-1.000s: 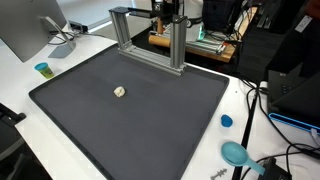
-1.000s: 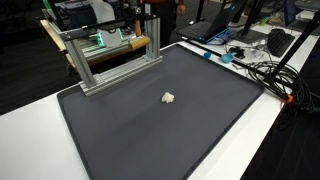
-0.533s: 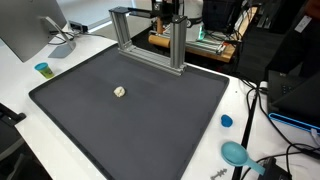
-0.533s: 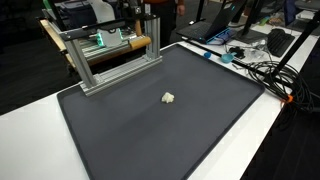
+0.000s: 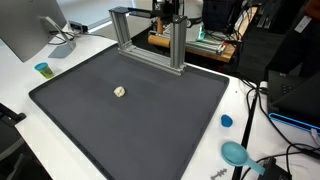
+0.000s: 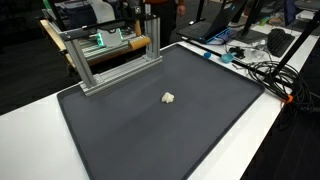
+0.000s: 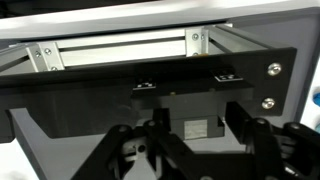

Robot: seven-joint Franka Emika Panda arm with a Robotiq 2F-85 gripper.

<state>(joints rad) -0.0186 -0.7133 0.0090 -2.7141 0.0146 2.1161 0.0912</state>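
My jaws stand apart and empty, high beside the aluminium frame (image 5: 177, 45), which stands upright like a gate along the far edge of the black mat (image 5: 160, 130), so I judge its posts crowd any descent there. A small pale block (image 5: 119, 91) lies loose mid-mat, well apart; cables (image 6: 262, 68) and a blue cap (image 5: 226, 121) sit along the counter (image 5: 20, 75) edge.

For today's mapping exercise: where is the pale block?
In both exterior views the pale block lies on the black mat, in front of the aluminium frame.
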